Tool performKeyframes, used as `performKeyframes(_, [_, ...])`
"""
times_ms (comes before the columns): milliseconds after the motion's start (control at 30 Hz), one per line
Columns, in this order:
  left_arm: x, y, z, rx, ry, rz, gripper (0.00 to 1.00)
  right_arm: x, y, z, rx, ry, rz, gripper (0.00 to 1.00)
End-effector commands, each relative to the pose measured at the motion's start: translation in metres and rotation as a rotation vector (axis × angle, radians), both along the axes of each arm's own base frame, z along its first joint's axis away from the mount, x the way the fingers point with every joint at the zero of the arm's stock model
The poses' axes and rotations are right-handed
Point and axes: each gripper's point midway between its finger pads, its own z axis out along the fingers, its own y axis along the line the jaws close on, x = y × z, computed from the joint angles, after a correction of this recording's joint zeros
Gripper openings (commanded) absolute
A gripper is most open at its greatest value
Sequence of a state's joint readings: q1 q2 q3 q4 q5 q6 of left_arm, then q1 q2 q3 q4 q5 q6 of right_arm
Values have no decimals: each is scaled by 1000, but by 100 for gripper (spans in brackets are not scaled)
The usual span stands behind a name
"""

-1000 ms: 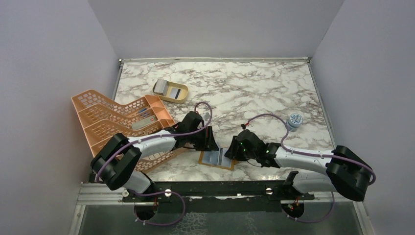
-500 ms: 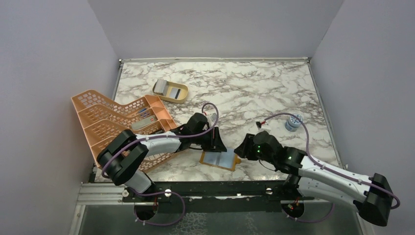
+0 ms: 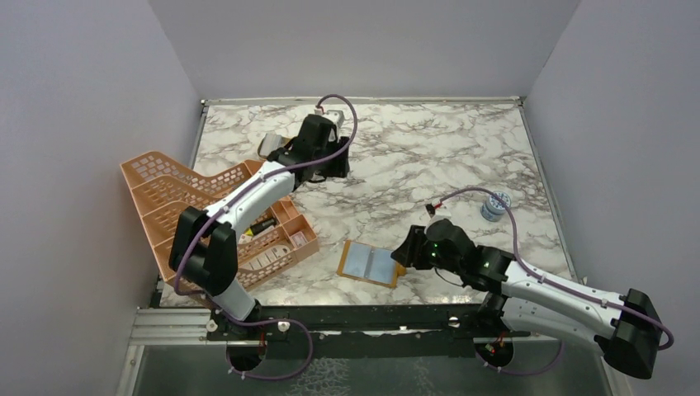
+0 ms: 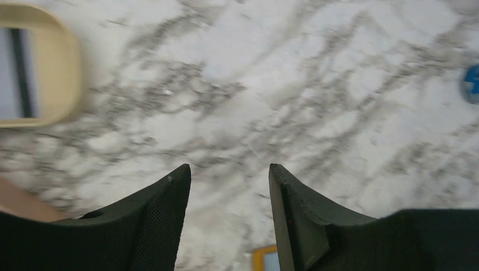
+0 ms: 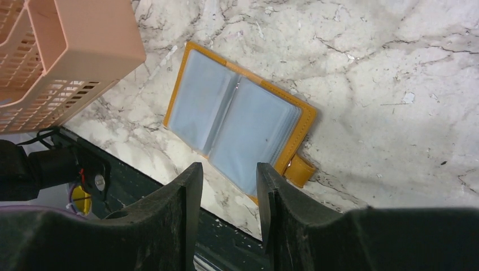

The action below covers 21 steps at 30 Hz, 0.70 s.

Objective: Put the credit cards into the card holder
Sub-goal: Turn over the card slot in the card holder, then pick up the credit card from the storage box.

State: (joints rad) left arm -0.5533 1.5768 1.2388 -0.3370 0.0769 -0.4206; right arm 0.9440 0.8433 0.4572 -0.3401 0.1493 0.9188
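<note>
The card holder [image 3: 369, 263] lies open near the front edge, mustard-orange with a pale grey-blue inside. It fills the middle of the right wrist view [image 5: 240, 127], snap tab at its right. My right gripper [image 3: 404, 253] is open and empty, just right of the holder; it also shows in its wrist view [image 5: 226, 169]. My left gripper [image 3: 328, 163] is open and empty, raised over the far table beside the tan dish [image 3: 269, 147]. In the left wrist view the gripper [image 4: 229, 172] hangs over bare marble, and a grey credit card [image 4: 8, 73] lies in the dish [image 4: 53, 68].
A big peach lattice rack [image 3: 198, 206] stands at the left and reaches into the right wrist view [image 5: 68, 51]. A small blue-and-white round thing [image 3: 496, 204] sits at the right. Purple walls close in three sides.
My left arm has swung from beside the card holder to the far side of the table, near the tan dish. The right gripper has drawn back a little. The holder stays open.
</note>
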Motion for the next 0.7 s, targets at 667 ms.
performKeyframes(667, [170, 204, -47, 782, 2, 259, 56, 9, 20, 32, 60, -113, 79, 41])
